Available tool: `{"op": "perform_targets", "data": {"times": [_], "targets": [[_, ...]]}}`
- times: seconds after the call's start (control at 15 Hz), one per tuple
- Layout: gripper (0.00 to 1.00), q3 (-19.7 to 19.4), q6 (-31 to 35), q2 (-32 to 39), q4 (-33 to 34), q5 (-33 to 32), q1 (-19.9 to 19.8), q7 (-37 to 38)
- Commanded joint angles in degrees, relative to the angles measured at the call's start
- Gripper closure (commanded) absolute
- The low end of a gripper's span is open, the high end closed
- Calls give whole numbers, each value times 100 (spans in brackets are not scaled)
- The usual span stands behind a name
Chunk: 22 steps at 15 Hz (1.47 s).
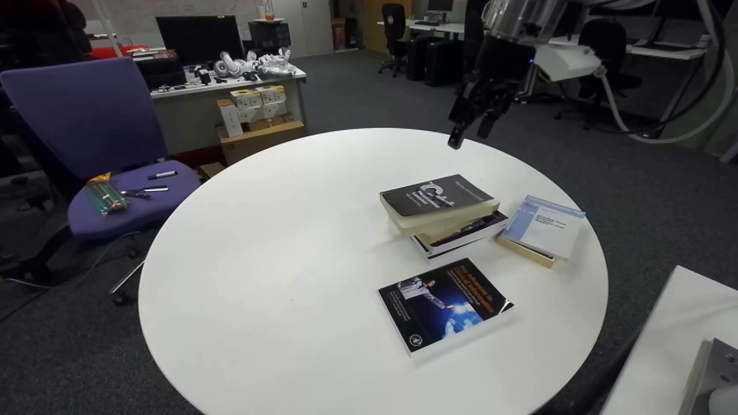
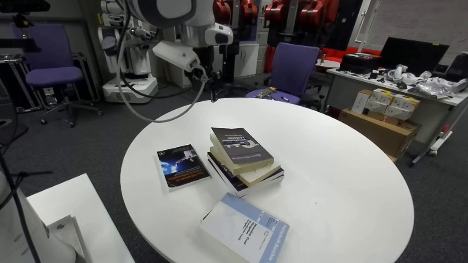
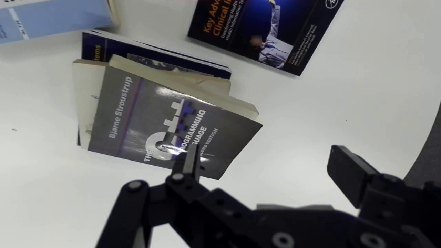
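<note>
My gripper stands open with nothing between its fingers, raised above the table's edge in both exterior views. In the wrist view its left finger overlaps the grey "C++ Programming Language" book, apart from it. That grey book lies on top of a stack, over a cream-paged book and a navy-covered book at the bottom. Flat beside the stack is a black and blue "Clinical Informatics" book. A light blue and white book rests on another book, whose cover is mostly hidden.
All the books lie on a round white table. A purple chair holding pens and a packet stands beside it. The robot's base sits on a separate white table. A grey cable loops down from the arm.
</note>
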Motion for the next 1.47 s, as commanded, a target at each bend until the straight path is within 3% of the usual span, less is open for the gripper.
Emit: {"op": "perform_targets", "data": {"times": [0.0,0.67,1.13,1.4], "targets": [[0,46,129,657,570,834,253,-213],[0,191,100,686,428,710,125,-46],[0,241,157,2091,1461,948,87,98],[0,486,25,3085,2366,1458,22,63]]}}
